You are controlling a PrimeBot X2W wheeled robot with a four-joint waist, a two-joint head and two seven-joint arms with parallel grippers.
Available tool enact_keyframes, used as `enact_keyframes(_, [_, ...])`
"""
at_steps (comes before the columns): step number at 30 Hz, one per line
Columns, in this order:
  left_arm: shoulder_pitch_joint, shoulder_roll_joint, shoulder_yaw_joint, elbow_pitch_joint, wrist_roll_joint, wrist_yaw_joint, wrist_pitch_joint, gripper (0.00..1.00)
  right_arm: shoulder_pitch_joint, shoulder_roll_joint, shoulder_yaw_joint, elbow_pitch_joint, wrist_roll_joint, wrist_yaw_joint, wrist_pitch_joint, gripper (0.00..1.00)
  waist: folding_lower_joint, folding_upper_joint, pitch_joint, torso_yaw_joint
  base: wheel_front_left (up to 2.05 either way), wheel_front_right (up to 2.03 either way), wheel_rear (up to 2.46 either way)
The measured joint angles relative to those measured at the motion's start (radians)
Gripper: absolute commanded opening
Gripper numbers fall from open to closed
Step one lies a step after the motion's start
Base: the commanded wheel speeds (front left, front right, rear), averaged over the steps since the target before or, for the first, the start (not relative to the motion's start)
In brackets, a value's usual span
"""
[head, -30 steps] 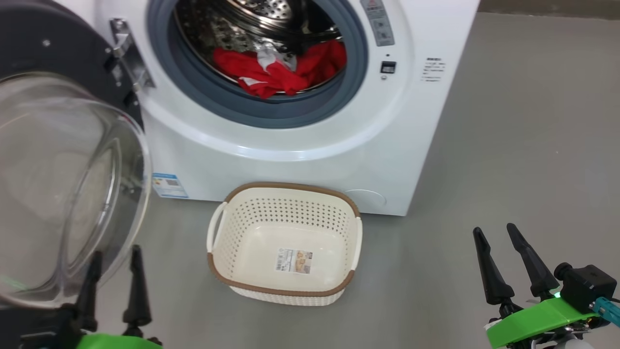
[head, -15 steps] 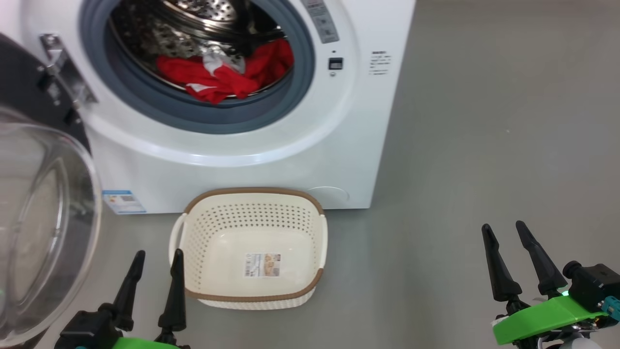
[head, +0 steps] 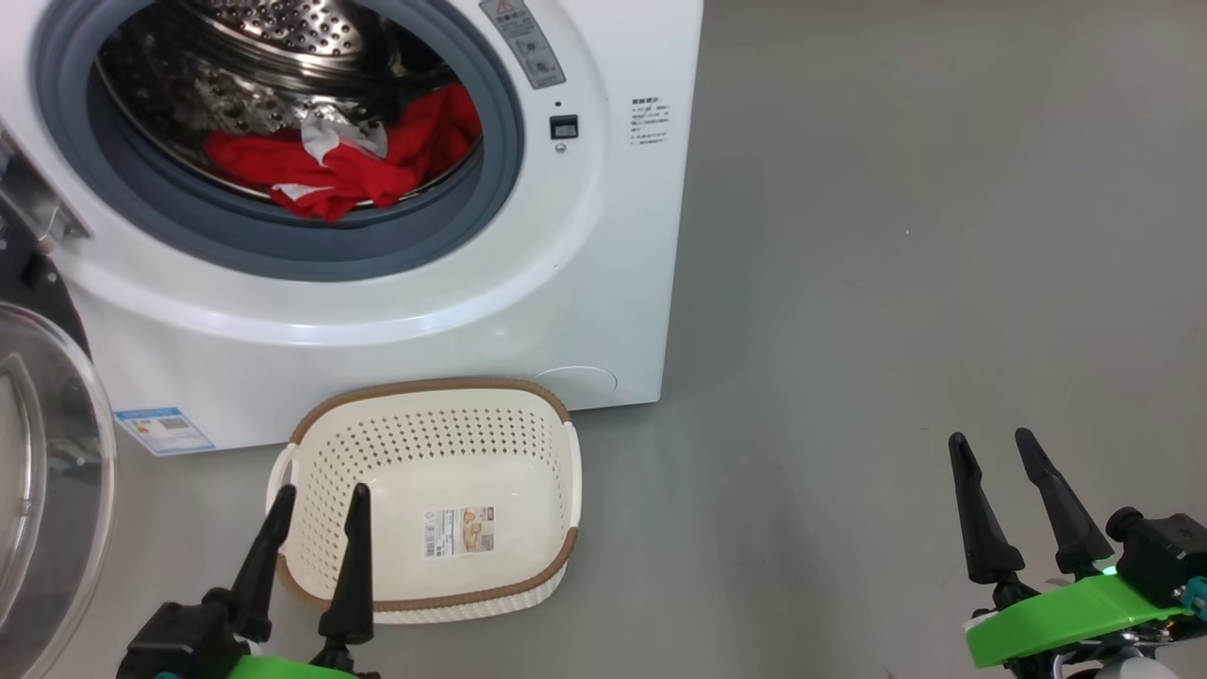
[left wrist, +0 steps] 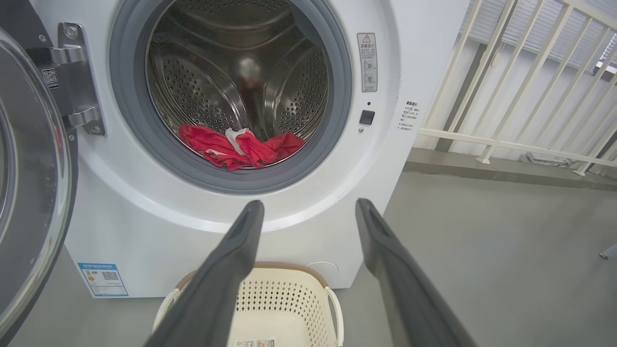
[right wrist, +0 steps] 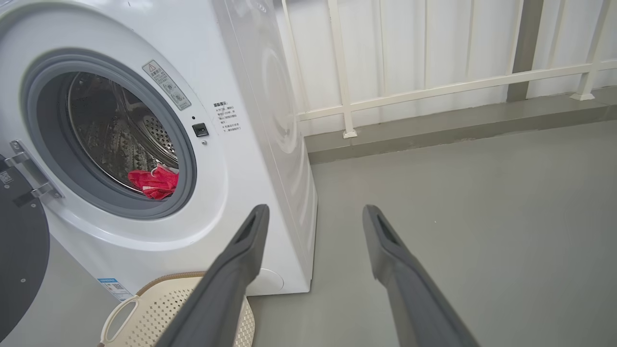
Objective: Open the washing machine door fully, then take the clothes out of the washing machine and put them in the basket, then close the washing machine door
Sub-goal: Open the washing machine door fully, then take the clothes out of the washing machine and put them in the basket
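Clothes (head: pixel 349 165) lying up-ahead of left end effector (head: pixel 322 490), the nearer arm; right end effector (head: pixel 990 437) sitting well aside. Both spread, empty.

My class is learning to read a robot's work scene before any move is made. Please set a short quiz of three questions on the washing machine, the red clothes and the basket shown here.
1. True or false: the washing machine door stands open.
2. Fill the gap: the basket stands on the floor, in ___ of the washing machine.
3. Where do the clothes lie?
A. in the drum
B. in the basket
C. on the floor

Key: 1 true; 2 front; 3 A.
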Motion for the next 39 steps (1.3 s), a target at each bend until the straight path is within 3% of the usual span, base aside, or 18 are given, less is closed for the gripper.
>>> enact_keyframes(24, [0.0, 0.007, -0.007, -0.011, -0.011, 0.0, 0.0, 1.0, 0.017, 0.009, 0.001, -0.002, 0.0, 0.0, 0.0, 1.0, 0.0, 0.0, 0.003, 0.001, 0.01, -0.01, 0.0])
enact_keyframes(39, [-0.006, 0.007, -0.01, -0.017, -0.01, 0.0, 0.0, 1.0, 0.016, 0.009, 0.002, -0.002, 0.0, 0.0, 0.0, 1.0, 0.0, 0.0, 0.015, 0.002, 0.88, -0.89, 0.0])
